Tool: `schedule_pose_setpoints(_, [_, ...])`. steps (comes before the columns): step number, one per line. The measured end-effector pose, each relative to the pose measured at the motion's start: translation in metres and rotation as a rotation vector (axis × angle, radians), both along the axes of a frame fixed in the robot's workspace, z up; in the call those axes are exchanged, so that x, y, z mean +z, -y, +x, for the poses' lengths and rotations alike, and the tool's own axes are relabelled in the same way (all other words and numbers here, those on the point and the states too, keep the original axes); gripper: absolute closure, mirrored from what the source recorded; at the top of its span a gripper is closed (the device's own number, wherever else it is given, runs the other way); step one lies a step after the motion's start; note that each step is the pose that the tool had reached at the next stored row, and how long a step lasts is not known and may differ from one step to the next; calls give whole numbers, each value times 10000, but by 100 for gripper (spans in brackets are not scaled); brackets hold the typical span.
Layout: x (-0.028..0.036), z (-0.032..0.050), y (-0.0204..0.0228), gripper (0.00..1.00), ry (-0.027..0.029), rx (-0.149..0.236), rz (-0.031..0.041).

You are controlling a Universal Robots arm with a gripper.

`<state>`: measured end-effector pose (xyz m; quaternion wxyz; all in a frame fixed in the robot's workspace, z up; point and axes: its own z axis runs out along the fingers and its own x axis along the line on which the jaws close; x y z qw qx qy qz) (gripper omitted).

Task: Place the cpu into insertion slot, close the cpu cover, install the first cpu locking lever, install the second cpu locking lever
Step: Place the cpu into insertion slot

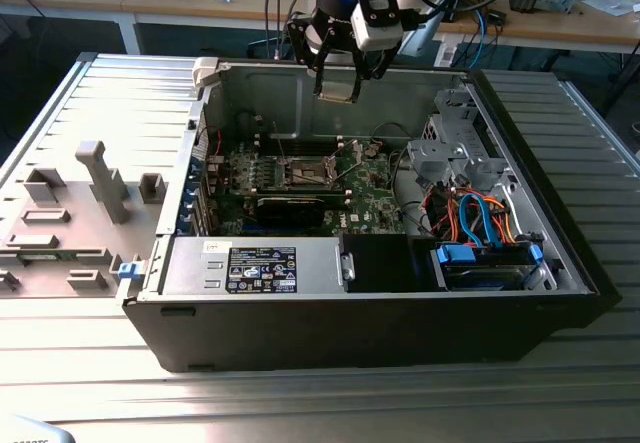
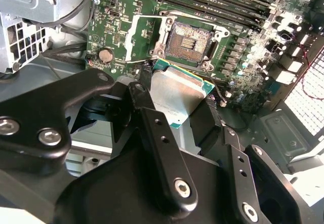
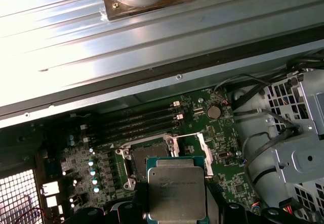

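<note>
My gripper (image 1: 338, 81) hangs above the open computer case (image 1: 300, 338), shut on the cpu (image 1: 337, 91), a flat square chip with a silvery-tan top. Both wrist views show the cpu (image 2: 177, 95) (image 3: 176, 191) clamped by its edges between the black fingers (image 2: 152, 128). Below it on the green motherboard (image 1: 370, 188) lies the insertion slot (image 2: 190, 42) (image 3: 144, 158) (image 1: 305, 170), a dark square socket, bare and uncovered. The cpu is above the socket and apart from it. The cpu cover (image 2: 135, 39) (image 3: 203, 153), a thin silver frame, stands swung open beside the socket.
A grey power supply box (image 1: 255, 268) fills the case's front. A metal drive cage (image 1: 455, 153) and blue and orange cables (image 1: 480, 213) sit at the exterior view's right. Long black memory slots (image 3: 136, 123) run beside the socket. Grey fixtures (image 1: 100, 188) stand on the table outside the case.
</note>
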<state>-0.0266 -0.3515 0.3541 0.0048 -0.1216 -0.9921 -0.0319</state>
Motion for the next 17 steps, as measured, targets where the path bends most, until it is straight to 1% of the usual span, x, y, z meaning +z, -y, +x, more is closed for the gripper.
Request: schedule_pose_setpoints(17, [-7,0,0,45,0,-120,0])
